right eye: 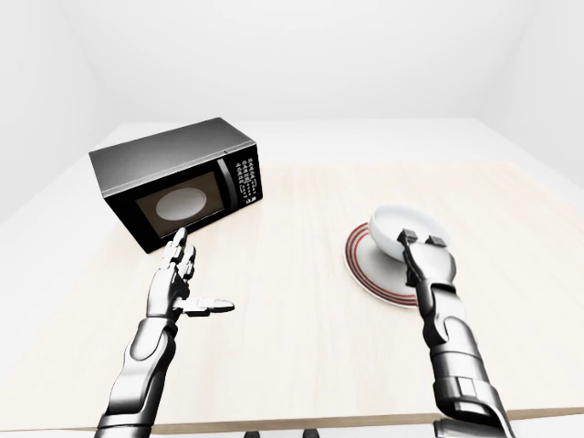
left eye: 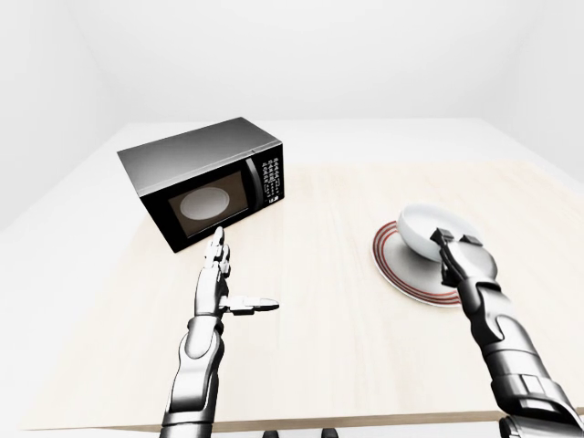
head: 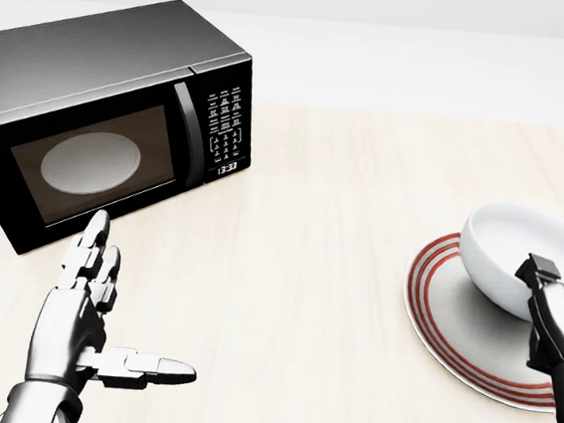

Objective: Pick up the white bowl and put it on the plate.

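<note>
already the bowl (head: 519, 256) sat low over the plate (head: 450, 333) at the right of the head view, tipped a little, its underside seemingly touching the plate's white middle. that tilt likely came from the grip: the right hand (head: 555, 308) pinched the bowl's near rim, dark fingers (head: 541, 269) hooked over the edge, so the bowl hung from one side as it met the plate. whether it rested fully could not be told. the right forearm rose from the lower right corner, wrist bent up toward the rim. the left hand (head: 87, 318) hovered at lower left over the table (head: 316, 275), idle, fingers straight and spread, thumb stuck out sideways, holding nothing. its fingertips pointed toward the microwave (head: 106, 115) at upper left, kept clear of the work.
</note>
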Robot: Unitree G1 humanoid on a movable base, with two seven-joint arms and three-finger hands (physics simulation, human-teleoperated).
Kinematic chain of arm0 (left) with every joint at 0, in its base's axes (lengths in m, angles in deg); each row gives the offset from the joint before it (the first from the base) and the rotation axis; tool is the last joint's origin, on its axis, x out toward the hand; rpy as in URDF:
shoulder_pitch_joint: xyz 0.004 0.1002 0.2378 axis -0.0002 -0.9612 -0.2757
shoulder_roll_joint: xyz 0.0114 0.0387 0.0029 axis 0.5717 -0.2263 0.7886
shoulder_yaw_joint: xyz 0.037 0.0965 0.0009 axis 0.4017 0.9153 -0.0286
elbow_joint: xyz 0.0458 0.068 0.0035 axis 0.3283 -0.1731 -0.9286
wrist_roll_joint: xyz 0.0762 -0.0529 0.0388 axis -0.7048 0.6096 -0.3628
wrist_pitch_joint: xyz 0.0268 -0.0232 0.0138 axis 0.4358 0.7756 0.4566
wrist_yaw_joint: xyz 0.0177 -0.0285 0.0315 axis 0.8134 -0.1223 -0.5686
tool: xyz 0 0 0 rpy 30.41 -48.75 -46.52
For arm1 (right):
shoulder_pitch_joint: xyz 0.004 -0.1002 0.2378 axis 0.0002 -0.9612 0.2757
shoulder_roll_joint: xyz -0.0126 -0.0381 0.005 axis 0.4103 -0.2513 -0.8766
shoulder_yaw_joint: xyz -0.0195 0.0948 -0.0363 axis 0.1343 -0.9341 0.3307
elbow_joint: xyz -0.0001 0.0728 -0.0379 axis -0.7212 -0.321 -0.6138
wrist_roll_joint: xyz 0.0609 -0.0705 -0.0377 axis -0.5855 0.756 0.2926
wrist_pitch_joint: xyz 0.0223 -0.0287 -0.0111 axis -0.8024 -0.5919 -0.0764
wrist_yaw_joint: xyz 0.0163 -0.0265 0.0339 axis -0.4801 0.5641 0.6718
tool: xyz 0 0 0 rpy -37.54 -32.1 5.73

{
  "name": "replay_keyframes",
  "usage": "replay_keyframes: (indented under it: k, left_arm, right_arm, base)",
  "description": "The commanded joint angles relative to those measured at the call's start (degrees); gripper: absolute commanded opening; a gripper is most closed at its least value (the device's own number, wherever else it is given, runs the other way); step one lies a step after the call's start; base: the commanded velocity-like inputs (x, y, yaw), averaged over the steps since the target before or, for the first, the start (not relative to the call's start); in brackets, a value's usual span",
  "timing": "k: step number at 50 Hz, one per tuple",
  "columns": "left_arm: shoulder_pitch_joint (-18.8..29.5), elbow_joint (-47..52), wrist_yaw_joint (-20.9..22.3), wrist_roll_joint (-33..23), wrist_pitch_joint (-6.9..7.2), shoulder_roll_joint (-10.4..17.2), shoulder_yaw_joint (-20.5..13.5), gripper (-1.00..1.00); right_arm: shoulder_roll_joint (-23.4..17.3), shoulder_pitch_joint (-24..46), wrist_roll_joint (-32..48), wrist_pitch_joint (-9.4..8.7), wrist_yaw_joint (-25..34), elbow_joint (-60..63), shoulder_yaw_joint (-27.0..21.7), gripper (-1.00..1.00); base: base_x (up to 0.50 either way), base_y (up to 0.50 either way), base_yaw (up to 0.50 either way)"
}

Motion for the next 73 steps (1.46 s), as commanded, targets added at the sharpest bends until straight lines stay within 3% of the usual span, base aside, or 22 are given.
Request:
replay_keyframes:
  k: [1, 11, 12, 13, 14, 16, 17, 30, 39, 48, 65, 73]
  left_arm:
    - [0.0, 0.0, 0.0, 0.0, 0.0, 0.0, 0.0, 1.0]
    - [0.0, 0.0, 0.0, 0.0, 0.0, 0.0, 0.0, 1.0]
    - [0.0, 0.0, 0.0, 0.0, 0.0, 0.0, 0.0, 1.0]
    - [0.0, 0.0, 0.0, 0.0, 0.0, 0.0, 0.0, 1.0]
    - [0.0, 0.0, 0.0, 0.0, 0.0, 0.0, 0.0, 1.0]
    - [0.0, 0.0, 0.0, 0.0, 0.0, 0.0, 0.0, 1.0]
    - [0.0, 0.0, 0.0, 0.0, 0.01, 0.0, 0.0, 1.0]
    - [0.0, 0.0, 0.0, 0.0, 0.01, 0.0, 0.0, 1.0]
    - [0.0, 0.0, 0.0, 0.0, 0.0, 0.0, 0.0, 1.0]
    - [0.0, 0.0, 0.0, 0.0, 0.0, 0.0, 0.0, 1.0]
    - [0.0, 0.0, 0.0, 0.0, -0.01, 0.0, 0.0, 1.0]
    - [0.0, 0.0, 0.0, 0.0, 0.01, 0.0, 0.0, 1.0]
  right_arm:
    - [-0.1, 0.2, 0.1, 0.03, -0.7, 0.5, -0.5, -1.0]
    - [-0.2, 0.4, 0.0, 0.16, -1.0, -0.6, -0.3, -1.0]
    - [-0.2, 0.5, 0.1, 0.08, -0.9, -0.5, -0.3, -0.74]
    - [-0.2, 0.4, 0.0, -0.02, -0.7, -0.4, -0.3, -0.29]
    - [-0.2, 0.4, 0.0, -0.05, -0.6, -0.4, -0.3, 0.33]
    - [-0.2, 0.3, 0.0, -0.09, -0.6, -0.7, -0.2, 0.91]
    - [-0.2, 0.4, 0.0, -0.08, -0.8, -0.9, -0.2, 1.0]
    - [0.0, -0.6, -0.3, -1.25, 2.1, 3.6, -1.1, 1.0]
    - [1.9, -3.8, -0.5, -5.03, 14.8, 25.9, -5.5, 1.0]
    - [0.7, -2.0, -1.6, -8.21, 25.8, 40.3, -10.0, 1.0]
    - [-3.4, 2.2, -4.4, -8.21, 35.6, 51.7, -13.9, 1.0]
    - [-7.7, 6.5, -6.7, -8.21, 42.6, 58.7, -15.8, 1.0]
  base:
    - [0.0, 0.0, 0.0]
    - [0.0, 0.0, 0.0]
    - [0.0, 0.0, 0.0]
    - [0.0, 0.0, 0.0]
    - [0.0, 0.0, 0.0]
    - [0.0, 0.0, 0.0]
    - [0.0, 0.0, 0.0]
    - [0.0, 0.0, 0.0]
    - [0.0, 0.0, 0.0]
    - [0.0, 0.0, 0.0]
    - [0.0, 0.0, 0.0]
    - [0.0, 0.0, 0.0]
